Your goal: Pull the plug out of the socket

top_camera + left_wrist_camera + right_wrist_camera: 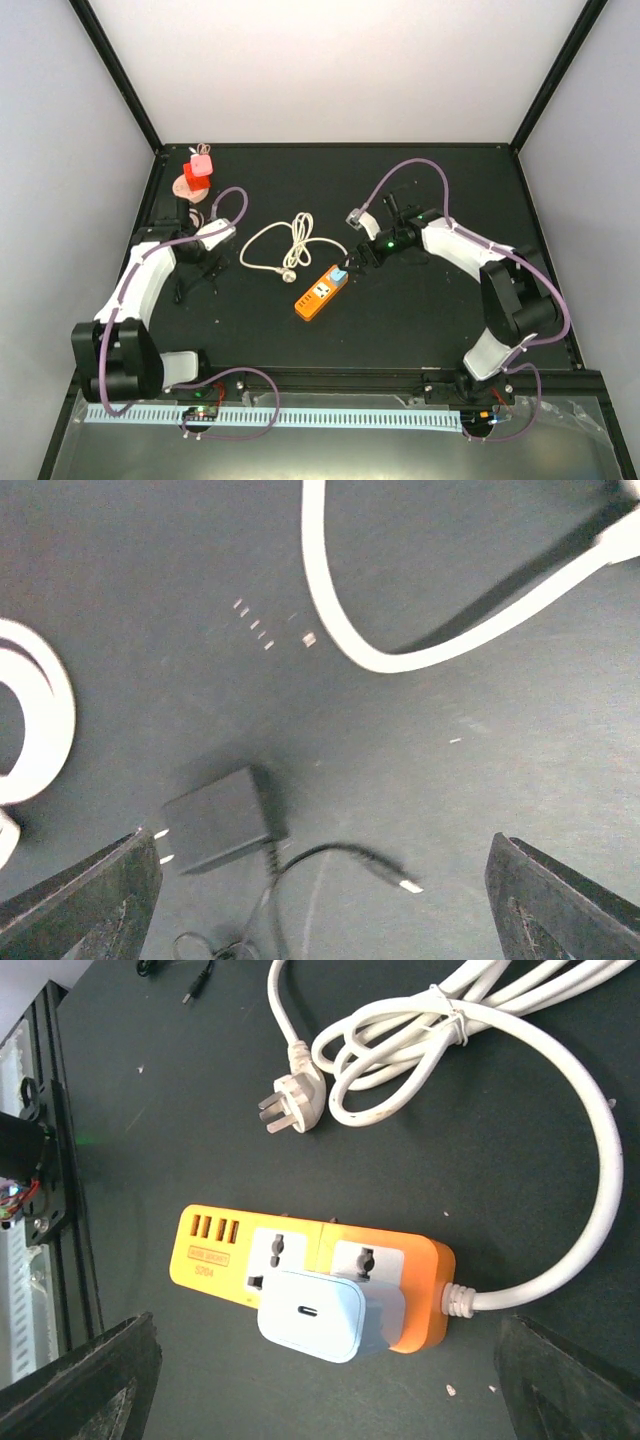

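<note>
The pale blue plug (320,1315) is sitting seated in the orange power strip (215,1250), in the outlet nearest the cord end. The strip is lying flat near the middle of the black table (430,310). Its white cord (600,1190) is looping away into a tied bundle, and the cord's own three-pin plug (295,1095) is lying loose beside that bundle.

The right gripper (356,262) is hovering just beside the plug end of the strip. Its fingers (90,1380) are standing wide apart, one to each side of the plug, gripping nothing.

The left gripper (322,850) is hanging over the left part of the table, well apart from the strip. Its fingers (560,900) are spread wide and are holding nothing. A black adapter (222,820) with a thin cable (340,855) is lying on the table beneath them.
</note>
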Controlling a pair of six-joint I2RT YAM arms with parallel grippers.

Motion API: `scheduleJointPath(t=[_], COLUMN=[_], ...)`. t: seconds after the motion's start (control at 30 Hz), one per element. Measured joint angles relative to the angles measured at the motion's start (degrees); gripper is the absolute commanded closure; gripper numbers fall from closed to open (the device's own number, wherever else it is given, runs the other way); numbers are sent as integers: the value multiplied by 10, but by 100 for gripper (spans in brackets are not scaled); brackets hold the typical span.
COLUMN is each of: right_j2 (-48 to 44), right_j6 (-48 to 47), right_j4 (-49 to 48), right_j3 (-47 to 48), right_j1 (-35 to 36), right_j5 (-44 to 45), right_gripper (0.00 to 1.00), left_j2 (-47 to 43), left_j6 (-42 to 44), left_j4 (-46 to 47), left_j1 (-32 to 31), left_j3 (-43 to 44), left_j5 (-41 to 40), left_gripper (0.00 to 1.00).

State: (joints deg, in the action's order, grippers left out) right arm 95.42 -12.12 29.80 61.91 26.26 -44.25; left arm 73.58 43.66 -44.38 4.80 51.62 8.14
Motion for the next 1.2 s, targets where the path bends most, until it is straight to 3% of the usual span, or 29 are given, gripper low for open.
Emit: scheduleJointPath(t=[0.27,0.5,0.67,0.9,1.2], right_j2=[-12,-21,-19,-16,7], right_j6=[4,12,3,-9,-11], right_j4=[-26,-47,-50,-50,-49], right_j3=[-35,-46,-45,-44,-30], right_j1=[2,31,57,92,106], right_j5=[34,76,103,145,176], right_gripper=[1,6,10,13,23], left_j2=[-108,-189,-202,-149,-69], left_j6=[55,87,96,88,72], left_j4=[-23,19,47,98,186], left_j1=[-45,-168,-257,-371,-468], left_j3=[-10,-104,-133,-133,-134], left_j5=[159,219,213,179,100], left_gripper=[18,27,40,66,79])
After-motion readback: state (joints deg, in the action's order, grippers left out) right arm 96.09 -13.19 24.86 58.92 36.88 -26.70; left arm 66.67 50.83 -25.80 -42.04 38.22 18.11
